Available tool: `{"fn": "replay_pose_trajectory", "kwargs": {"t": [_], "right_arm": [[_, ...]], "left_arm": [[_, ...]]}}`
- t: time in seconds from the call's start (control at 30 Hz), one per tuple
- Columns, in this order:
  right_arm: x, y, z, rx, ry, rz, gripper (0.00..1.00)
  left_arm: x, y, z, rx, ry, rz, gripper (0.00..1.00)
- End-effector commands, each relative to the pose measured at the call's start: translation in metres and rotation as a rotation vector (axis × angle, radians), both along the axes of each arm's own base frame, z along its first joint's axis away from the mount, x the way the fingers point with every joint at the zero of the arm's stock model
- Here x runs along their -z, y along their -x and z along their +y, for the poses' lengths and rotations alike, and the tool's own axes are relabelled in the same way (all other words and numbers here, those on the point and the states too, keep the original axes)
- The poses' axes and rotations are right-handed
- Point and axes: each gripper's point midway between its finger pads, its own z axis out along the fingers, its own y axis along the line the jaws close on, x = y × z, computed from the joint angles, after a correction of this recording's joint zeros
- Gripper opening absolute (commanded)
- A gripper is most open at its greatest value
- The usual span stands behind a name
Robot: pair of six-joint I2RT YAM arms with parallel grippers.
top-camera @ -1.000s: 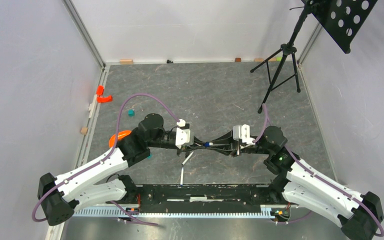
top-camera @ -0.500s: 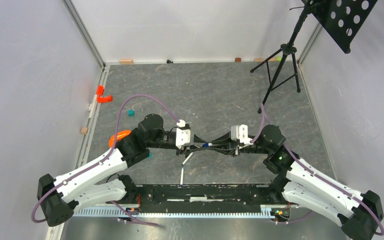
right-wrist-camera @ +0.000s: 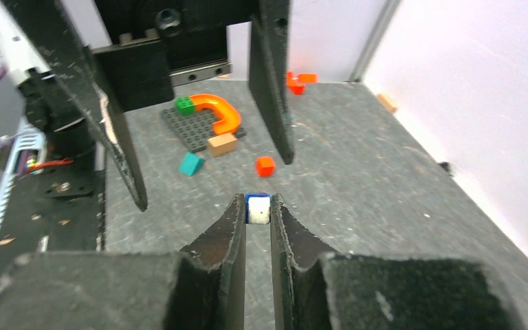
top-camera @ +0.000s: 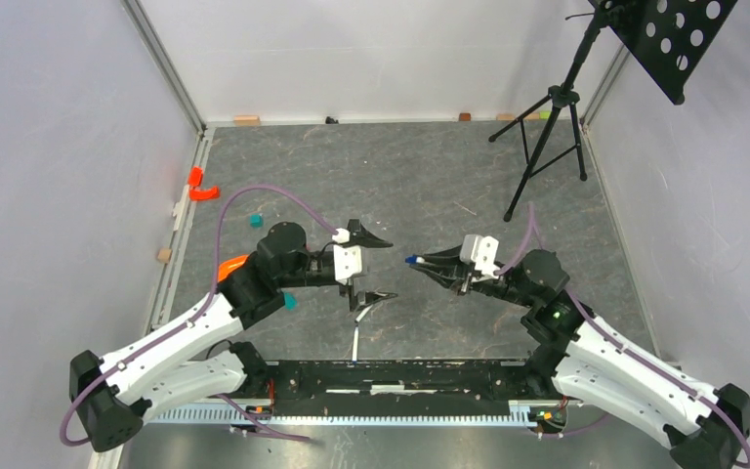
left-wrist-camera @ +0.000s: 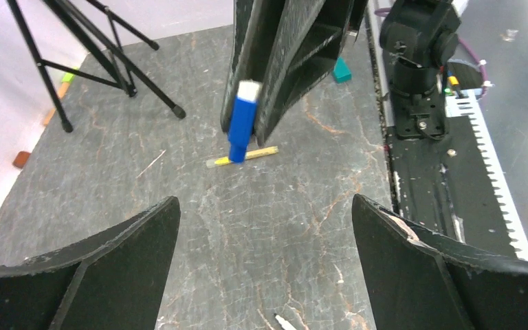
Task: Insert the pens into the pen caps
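Observation:
My right gripper (top-camera: 422, 262) is shut on a bright blue pen cap (left-wrist-camera: 240, 124) that sticks out past its fingertips. A white end shows at the cap's rear (right-wrist-camera: 257, 209), between the pads. My left gripper (top-camera: 379, 269) faces it from the left, wide open and holding nothing, a short gap from the cap. One white pen (top-camera: 364, 311) lies on the floor just under the left gripper's near finger, and another (top-camera: 354, 344) lies nearer the base. A yellow pen (left-wrist-camera: 242, 156) lies on the floor beyond the held cap. No black cap is in view.
A music-stand tripod (top-camera: 547, 127) stands at the back right. Toys lie by the left arm: an orange arch (right-wrist-camera: 213, 113) on a black baseplate (right-wrist-camera: 176, 127), a tan block (right-wrist-camera: 221, 144), a teal block (right-wrist-camera: 191, 163), a red cube (right-wrist-camera: 265, 166). A black rail (top-camera: 400, 381) runs along the near edge.
My left gripper has opened wide and drawn back to the left, away from the blue cap. My right gripper has kept its hold and shifted slightly up and right.

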Motion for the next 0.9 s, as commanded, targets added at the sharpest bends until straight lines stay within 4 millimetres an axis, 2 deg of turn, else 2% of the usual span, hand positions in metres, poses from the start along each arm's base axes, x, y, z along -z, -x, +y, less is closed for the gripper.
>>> {"fn": "replay_pose_trajectory", "kwargs": {"t": [0.0,0.17,0.33,0.5,0.6,0.67,0.73,0.87], "right_arm": [[-0.012,-0.027,-0.022,0.215,-0.064,-0.008,0.00],[-0.002,-0.047,-0.044,0.386,-0.107,0.066,0.00],[0.009,-0.059,-0.059,0.509,-0.124,0.178,0.00],[0.028,-0.072,-0.078,0.662,-0.119,0.323,0.00],[0.038,-0.077,-0.088,0.742,-0.126,0.387,0.00],[0.044,-0.080,-0.093,0.781,-0.115,0.410,0.00],[0.049,-0.082,-0.097,0.818,-0.103,0.428,0.00],[0.057,-0.085,-0.104,0.870,-0.076,0.434,0.00]], "left_arm": [[-0.010,-0.016,0.005,-0.088,0.049,-0.044,1.00],[-0.013,-0.055,0.024,-0.339,0.086,-0.055,1.00],[-0.030,-0.082,0.051,-0.589,0.203,0.025,1.00],[-0.038,-0.097,0.068,-0.733,0.180,0.080,1.00],[-0.032,-0.102,0.071,-0.797,0.106,0.162,1.00],[-0.037,-0.105,0.072,-0.836,0.056,0.225,1.00],[-0.032,-0.104,0.075,-0.872,-0.011,0.294,1.00],[0.008,-0.088,0.075,-0.825,-0.172,0.366,1.00]]}}
